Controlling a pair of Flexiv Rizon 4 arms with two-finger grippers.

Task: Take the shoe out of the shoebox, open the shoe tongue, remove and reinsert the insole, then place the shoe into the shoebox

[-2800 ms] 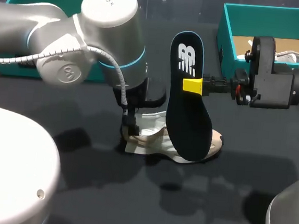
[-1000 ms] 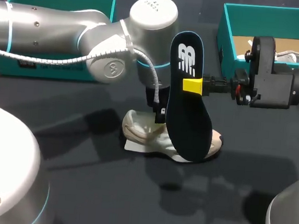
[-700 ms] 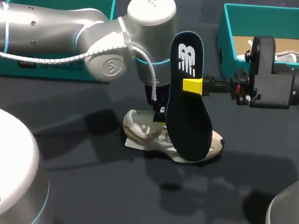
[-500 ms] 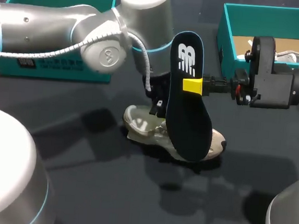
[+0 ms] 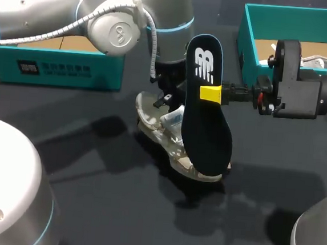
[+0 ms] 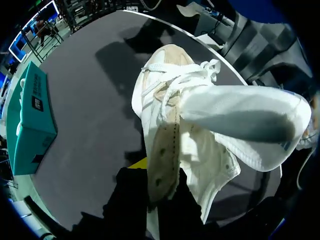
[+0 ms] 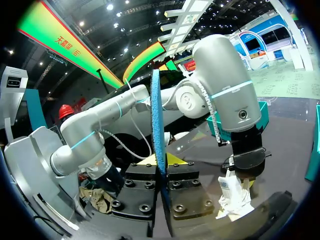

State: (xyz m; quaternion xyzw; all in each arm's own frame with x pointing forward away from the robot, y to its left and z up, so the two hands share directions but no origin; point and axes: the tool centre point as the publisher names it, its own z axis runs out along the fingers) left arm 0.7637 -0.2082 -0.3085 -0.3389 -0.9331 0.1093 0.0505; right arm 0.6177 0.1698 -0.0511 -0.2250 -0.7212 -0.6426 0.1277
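Observation:
The white and beige shoe (image 5: pixel 165 135) hangs tilted above the dark table, heel up and toe low. My left gripper (image 5: pixel 164 99) is shut on its collar. In the left wrist view the shoe (image 6: pixel 165 115) runs ahead of the fingers with its white tongue (image 6: pixel 240 120) flopped outward, and my left gripper (image 6: pixel 160 182) pinches the beige side wall. The dark insole (image 5: pixel 205 132) with a white logo stands upright in front of the shoe, with my right gripper (image 5: pixel 212 94) shut on its edge. In the right wrist view the insole (image 7: pixel 157 120) shows edge-on between the shut fingers of my right gripper (image 7: pixel 162 167).
The open teal shoebox (image 5: pixel 244 35) sits at the back right, behind my right wrist. A second teal box (image 5: pixel 59 67) stands at the back left under my left arm. Bare dark table (image 5: pixel 104 209) lies in front of the shoe.
My left arm has lifted and turned the shoe: it lay flat a second ago and now hangs tilted, heel raised. The right arm and the insole have kept still.

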